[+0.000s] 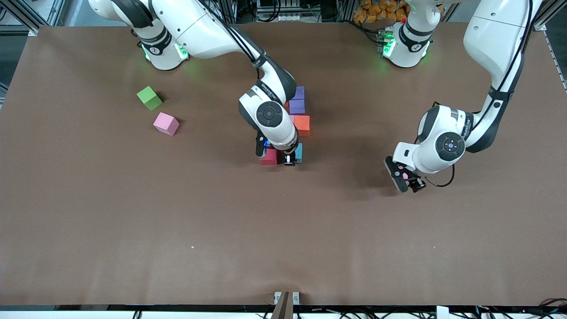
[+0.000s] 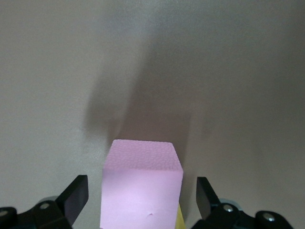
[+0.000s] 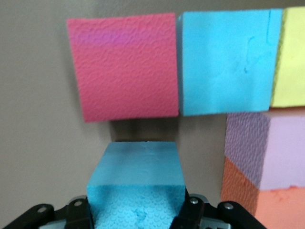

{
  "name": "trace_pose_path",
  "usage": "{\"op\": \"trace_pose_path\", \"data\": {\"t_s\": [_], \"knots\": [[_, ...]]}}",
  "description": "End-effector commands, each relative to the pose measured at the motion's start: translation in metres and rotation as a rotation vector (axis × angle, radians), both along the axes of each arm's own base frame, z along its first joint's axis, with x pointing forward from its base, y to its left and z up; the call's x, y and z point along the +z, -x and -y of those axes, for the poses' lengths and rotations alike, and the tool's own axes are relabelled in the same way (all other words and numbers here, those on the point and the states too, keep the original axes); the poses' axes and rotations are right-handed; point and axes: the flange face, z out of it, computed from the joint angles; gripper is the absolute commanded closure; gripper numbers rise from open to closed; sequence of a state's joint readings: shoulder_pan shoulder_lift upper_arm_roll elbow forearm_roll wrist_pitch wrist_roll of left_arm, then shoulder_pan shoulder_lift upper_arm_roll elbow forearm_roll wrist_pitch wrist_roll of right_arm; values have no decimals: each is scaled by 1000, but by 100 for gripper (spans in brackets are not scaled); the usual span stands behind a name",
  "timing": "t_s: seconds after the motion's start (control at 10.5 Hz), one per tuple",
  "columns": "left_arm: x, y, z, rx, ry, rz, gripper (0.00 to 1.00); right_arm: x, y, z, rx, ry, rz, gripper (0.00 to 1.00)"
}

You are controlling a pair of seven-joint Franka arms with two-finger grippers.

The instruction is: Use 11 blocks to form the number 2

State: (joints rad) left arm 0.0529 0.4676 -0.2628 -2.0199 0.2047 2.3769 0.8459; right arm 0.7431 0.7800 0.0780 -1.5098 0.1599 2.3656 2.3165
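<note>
My right gripper [image 1: 274,155] is shut on a light blue block [image 3: 137,181], low over the cluster of blocks at mid-table. Just ahead of the held block lie a red block [image 3: 123,67], a second light blue block [image 3: 226,62] and a yellow one [image 3: 290,57]. Beside it are a purple block [image 3: 281,148] and an orange block [image 3: 281,210]. The front view shows the purple [image 1: 297,99], orange [image 1: 302,124] and red [image 1: 269,156] blocks and some light blue; the arm hides the rest. My left gripper [image 1: 404,176] is open around a pink block [image 2: 142,181], with gaps on both sides.
A green cube [image 1: 149,98] and another pink block [image 1: 166,123] lie loose toward the right arm's end of the table. Brown table [image 1: 283,239] stretches bare between the cluster and the front camera. A yellow sliver [image 2: 180,220] shows under the pink block.
</note>
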Motion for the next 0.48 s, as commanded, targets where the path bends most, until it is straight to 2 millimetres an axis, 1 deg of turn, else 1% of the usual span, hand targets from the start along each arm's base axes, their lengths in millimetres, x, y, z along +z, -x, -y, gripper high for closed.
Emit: {"op": "trace_pose_path", "data": {"t_s": [0.0,0.1,0.19,0.29,0.38], "knots": [[-7,2,0,-33,3,8,0,-8,9,4,15,49,5,83],[-11,1,0,-52,7,9,4,-10,10,6,23,60,10,83],[-12,-2,0,-92,15,17,25,-10,10,6,31,65,14,83],[-11,-3,0,-102,17,24,38,-10,9,7,32,66,15,83],[-8,-6,0,-105,17,32,44,-9,8,8,35,67,19,83]]}}
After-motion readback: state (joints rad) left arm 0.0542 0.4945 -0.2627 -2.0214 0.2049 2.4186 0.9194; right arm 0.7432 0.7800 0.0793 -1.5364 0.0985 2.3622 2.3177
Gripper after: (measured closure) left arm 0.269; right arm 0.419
